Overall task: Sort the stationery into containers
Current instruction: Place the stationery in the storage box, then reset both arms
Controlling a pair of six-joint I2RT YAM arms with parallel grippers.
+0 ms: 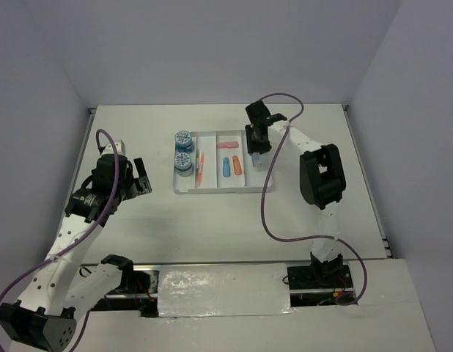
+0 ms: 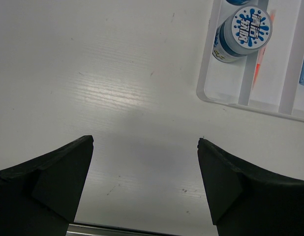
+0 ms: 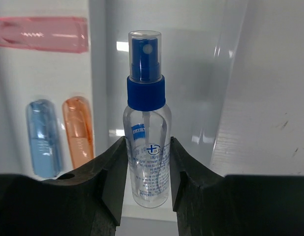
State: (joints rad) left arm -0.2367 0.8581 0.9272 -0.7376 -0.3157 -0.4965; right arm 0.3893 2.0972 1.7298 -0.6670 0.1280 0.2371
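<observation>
Right claw point(image 3: 148, 147): jaws pressed against both sides of a clear, blue-capped spray bottle point(image 3: 146, 103), held flat at the rightmost compartment of the white tray point(image 1: 212, 190). In the neighbouring compartment lay a pink capsule point(image 3: 41, 34), a blue capsule point(image 3: 43, 137) and an orange capsule point(image 3: 78, 130). Left claw point(image 2: 145, 147): jaws spread wide and empty, over the table point(image 1: 234, 220) off the tray's left near corner, near two jars point(image 1: 183, 163).

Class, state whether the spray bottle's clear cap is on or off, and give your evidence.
On: the clear cap covers the blue nozzle of the spray bottle.
</observation>
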